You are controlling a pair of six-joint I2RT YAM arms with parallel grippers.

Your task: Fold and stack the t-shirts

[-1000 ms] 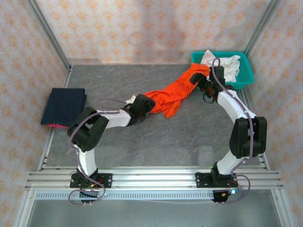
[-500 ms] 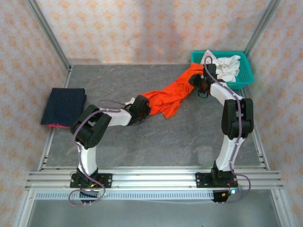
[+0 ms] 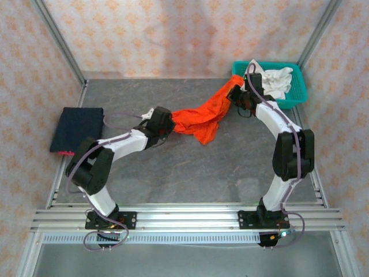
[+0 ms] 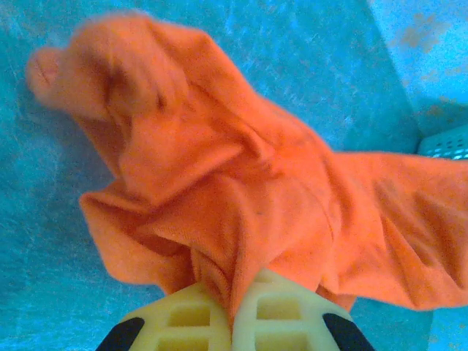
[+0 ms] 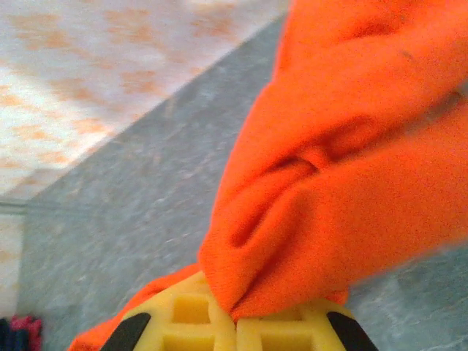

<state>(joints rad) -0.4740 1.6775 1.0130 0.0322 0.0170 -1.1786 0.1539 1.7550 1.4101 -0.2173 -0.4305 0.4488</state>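
The orange shirt [image 3: 199, 118] hangs stretched between the two grippers, above the middle of the grey table [image 3: 190, 173]. It is crumpled, not flat, and a loose part sags down toward the table near its middle. The left gripper [image 3: 169, 122] holds the left end of the shirt. In the left wrist view its yellow fingers [image 4: 190, 318] are pressed together at the left gripper [image 4: 232, 307] with a fold of the orange shirt [image 4: 241, 190] pinched between them, and the rest of the cloth spreads away in wrinkles. The right gripper [image 3: 233, 95] holds the right end, which is higher and close to the teal basket [image 3: 297, 99] in the far right corner. In the right wrist view the right gripper [image 5: 235, 311] is also closed on a thick bunch of the orange shirt [image 5: 351, 168]. A white cloth [image 3: 277, 81] lies in the basket. The navy shirt [image 3: 78, 130] lies folded at the left edge of the table, well apart from the orange one, with a thin pink edge showing under its near side.
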